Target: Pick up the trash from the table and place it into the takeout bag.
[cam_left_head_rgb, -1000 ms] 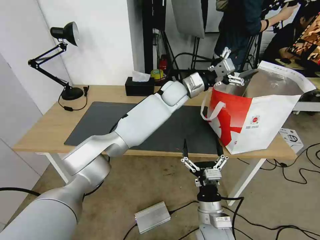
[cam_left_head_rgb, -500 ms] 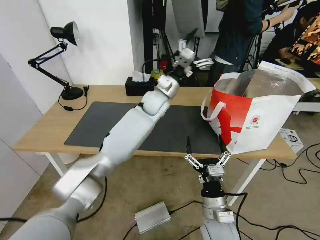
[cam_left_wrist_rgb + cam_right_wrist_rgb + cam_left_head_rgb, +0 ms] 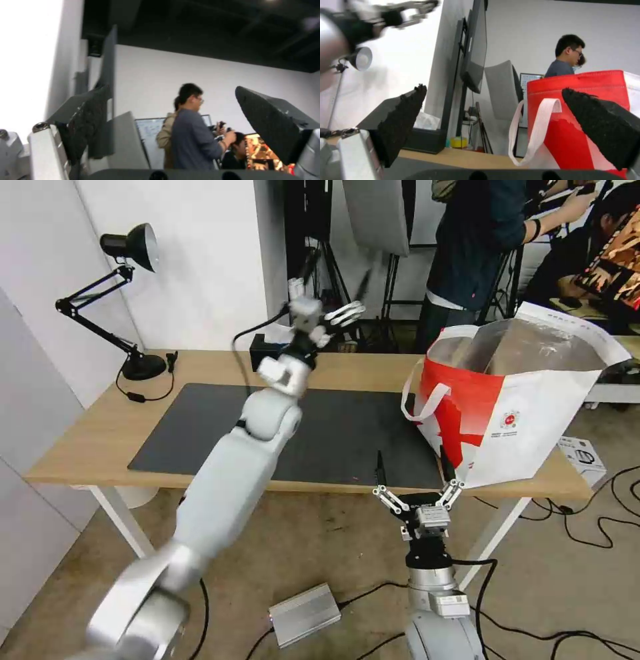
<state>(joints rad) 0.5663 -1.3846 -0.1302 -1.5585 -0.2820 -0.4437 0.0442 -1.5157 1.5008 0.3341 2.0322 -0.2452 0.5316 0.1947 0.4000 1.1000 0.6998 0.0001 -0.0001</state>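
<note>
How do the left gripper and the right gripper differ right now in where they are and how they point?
The left gripper is raised high above the table's far edge; the right gripper sits low at the near edge beside the takeout bag. The left tilts sideways; the right points straight up. Both are open and hold nothing.

a workroom behind the desk

a white wall (image 3: 200, 260) rises at the back, beside a dark pillar (image 3: 307, 247). a black desk lamp (image 3: 127, 247) and a black tissue box (image 3: 267, 355) stand near the wall. the floor (image 3: 320, 540) is brownish, strewn with black cables (image 3: 587, 527) and a silver box (image 3: 305, 613). a grey panel (image 3: 377, 213) hangs on stands.
</note>
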